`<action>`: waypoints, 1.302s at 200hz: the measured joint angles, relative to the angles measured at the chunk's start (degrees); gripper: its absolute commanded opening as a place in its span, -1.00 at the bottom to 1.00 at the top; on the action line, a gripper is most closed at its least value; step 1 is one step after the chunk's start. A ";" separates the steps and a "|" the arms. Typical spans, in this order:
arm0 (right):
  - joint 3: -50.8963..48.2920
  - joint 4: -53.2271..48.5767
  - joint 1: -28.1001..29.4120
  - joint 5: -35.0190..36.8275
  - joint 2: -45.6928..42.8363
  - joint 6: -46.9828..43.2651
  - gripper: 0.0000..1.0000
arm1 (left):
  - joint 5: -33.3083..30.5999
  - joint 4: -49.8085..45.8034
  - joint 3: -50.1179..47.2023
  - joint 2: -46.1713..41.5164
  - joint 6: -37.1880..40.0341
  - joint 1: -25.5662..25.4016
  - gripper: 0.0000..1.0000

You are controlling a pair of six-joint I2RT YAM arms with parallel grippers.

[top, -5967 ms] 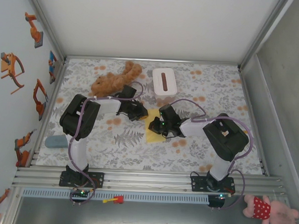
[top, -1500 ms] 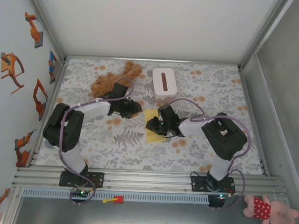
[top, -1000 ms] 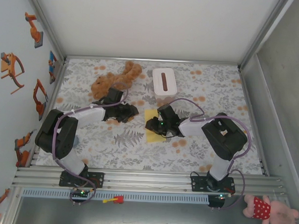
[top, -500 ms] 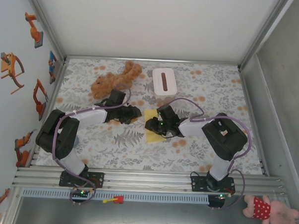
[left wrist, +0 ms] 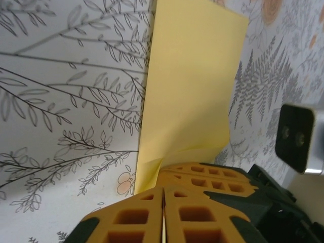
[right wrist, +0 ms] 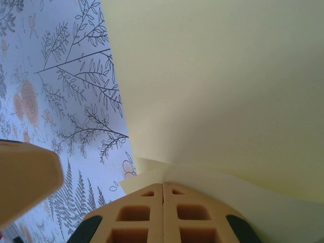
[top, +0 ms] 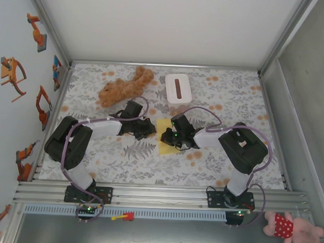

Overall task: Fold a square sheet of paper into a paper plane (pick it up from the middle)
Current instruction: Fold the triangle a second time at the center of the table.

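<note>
On the metal rail (top: pixel 159 194) nearest the camera a small red-and-yellow object (top: pixel 124 216) is seen. A pink plush toy in a red dotted dress (top: pixel 294 229) lies off the table at the near right corner. Beyond the rail the floral-patterned table cover (top: pixel 149 166) is spread, and the two grippers are found close together near its middle.

The left gripper (top: pixel 146 129) is set at the left edge of the thin pale-yellow square sheet of paper (top: pixel 169 149), most of which lies flat on the cover. In the left wrist view its orange fingers (left wrist: pixel 131 217) are pressed fully together, with the tips at the sheet's near edge. Whether any paper is caught between them cannot be told.

The right gripper (top: pixel 168 137) is lowered onto the sheet just beside the left one. Its fingers (right wrist: pixel 197 212) are likewise closed with no gap. A raised fold of the sheet is pinched at their tips, where the paper is curled up off the cover.

Farther back, a brown plush toy (top: pixel 123 87) is sprawled to the left. A white rectangular box with a brown slot (top: pixel 178 88) stands just right of it, apart from the sheet.
</note>
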 measured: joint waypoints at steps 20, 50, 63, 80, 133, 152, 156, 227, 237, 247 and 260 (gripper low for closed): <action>0.22 -0.35 0.00 0.00 0.04 0.00 -1.00 | 0.07 0.04 0.24 1.11 0.15 -1.05 -0.99; 0.33 -0.59 0.00 0.00 0.11 0.02 -1.00 | 0.04 -0.13 1.22 2.89 0.15 -2.16 -1.00; 0.35 -0.59 0.00 0.00 0.11 0.02 -1.00 | 0.07 -0.20 1.86 3.52 0.22 -2.32 -1.00; 0.37 -0.61 0.00 0.00 0.11 0.00 -1.00 | 0.07 -0.31 2.62 4.22 0.35 -2.36 -1.00; 0.39 -0.66 0.00 0.00 0.11 0.02 -1.00 | 0.11 -0.66 3.28 5.05 0.52 -2.58 -1.00; 0.44 -0.74 0.00 0.00 0.11 0.02 -1.00 | 0.07 -1.11 3.50 5.75 0.55 -2.58 -1.00; 0.44 -0.79 0.00 0.00 0.11 0.02 -1.00 | 0.04 -1.25 3.56 5.90 0.57 -2.58 -1.00; 0.44 -0.76 0.00 0.00 0.04 0.04 -1.00 | -1.22 -4.02 4.63 7.30 1.38 -2.64 -1.00; 0.44 -0.79 0.00 0.07 -0.07 0.04 -1.00 | -1.51 -4.46 4.94 7.34 1.49 -2.73 -1.00; 0.44 -0.81 0.00 0.17 -0.20 0.04 -1.00 | -1.73 -4.87 5.16 7.45 1.64 -2.80 -1.00; 0.33 -1.14 0.00 0.39 -0.57 0.02 -1.00 | -1.84 -5.35 5.49 7.63 1.84 -2.84 -1.00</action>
